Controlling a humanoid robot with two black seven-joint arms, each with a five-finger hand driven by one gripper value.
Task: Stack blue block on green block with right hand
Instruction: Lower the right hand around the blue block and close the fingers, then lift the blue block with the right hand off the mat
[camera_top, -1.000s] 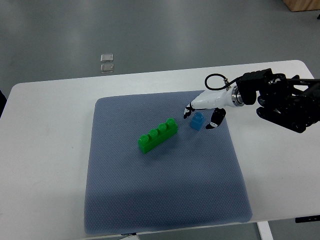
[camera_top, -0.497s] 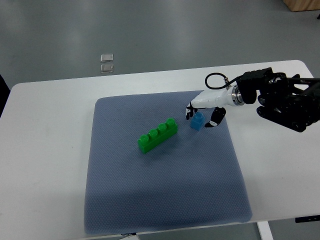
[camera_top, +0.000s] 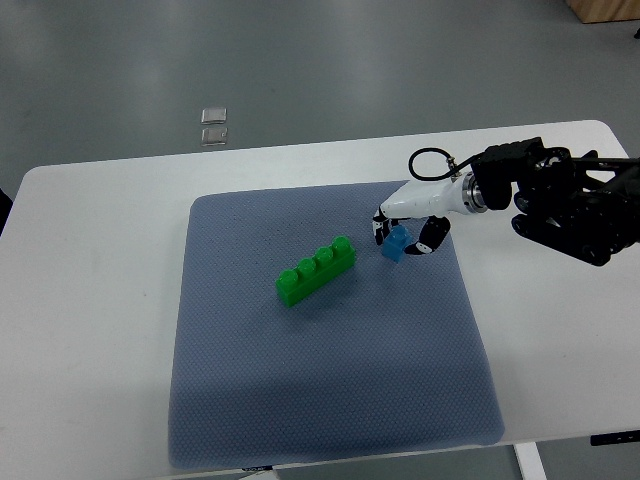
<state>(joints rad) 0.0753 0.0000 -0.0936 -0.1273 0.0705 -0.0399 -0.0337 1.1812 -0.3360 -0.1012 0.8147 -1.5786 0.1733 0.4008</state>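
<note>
A small blue block (camera_top: 397, 244) lies on the grey-blue mat (camera_top: 300, 380), right of its middle, slightly tilted. A long green block (camera_top: 316, 270) with a row of studs lies diagonally on the mat, to the left of the blue block and apart from it. My right hand (camera_top: 402, 238) reaches in from the right edge, and its black-tipped fingers (camera_top: 380, 228) are curled around the blue block from both sides, touching it. The left arm does not show.
The mat covers the middle of a white table (camera_top: 90, 300). My right arm's dark body (camera_top: 570, 205) hangs over the table's right side. Two small clear objects (camera_top: 213, 126) lie on the floor beyond the table's far edge.
The right hand's fingers have closed in from a wider spread onto the blue block, which now sits slightly tilted. The green block has not moved.
</note>
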